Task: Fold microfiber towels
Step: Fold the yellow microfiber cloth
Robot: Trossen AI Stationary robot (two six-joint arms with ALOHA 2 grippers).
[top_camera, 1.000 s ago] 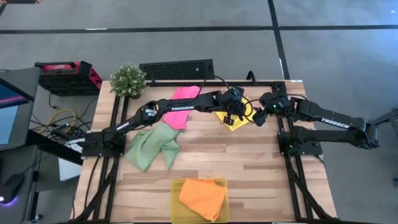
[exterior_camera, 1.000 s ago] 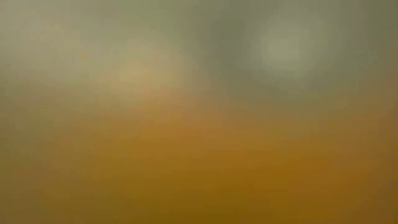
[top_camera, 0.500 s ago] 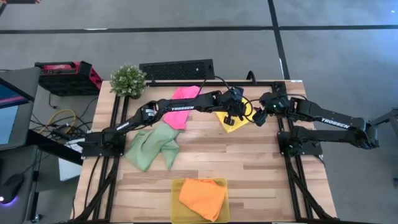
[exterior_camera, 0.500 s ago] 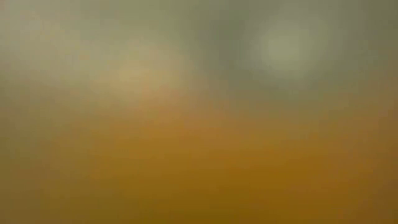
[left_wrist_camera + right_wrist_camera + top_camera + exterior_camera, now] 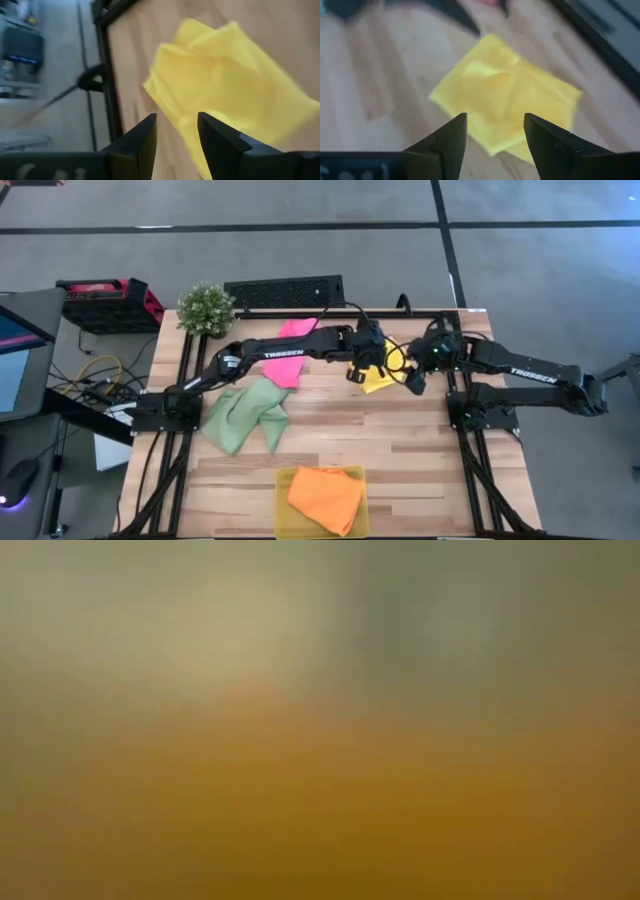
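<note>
You are looking down on a pale wooden slatted table [image 5: 400,450] set on a grey floor, with a small green potted plant [image 5: 206,308] at its far left corner and a black keyboard-like slab [image 5: 284,291] along its far edge.

The bright yellow microfiber towel [image 5: 378,378] lies folded into a rough square near the far middle of the table, between the two grippers. Your left gripper [image 5: 357,367] hangs just over the towel's left edge; in its wrist view the two dark fingers [image 5: 142,142] stand apart with nothing between them and the towel lies loose on the wood beyond them. Your right gripper [image 5: 414,383] sits at the towel's right edge, fingers [image 5: 447,142] spread wide and empty, the towel flat ahead of them.

The hot pink towel [image 5: 290,352] lies partly under the left arm. The pale green towel [image 5: 245,415] sits crumpled near the left side. The orange towel [image 5: 326,498] rests in the translucent yellow plastic tray [image 5: 283,515] at the near edge. The low view shows only an orange-and-grey blur.
</note>
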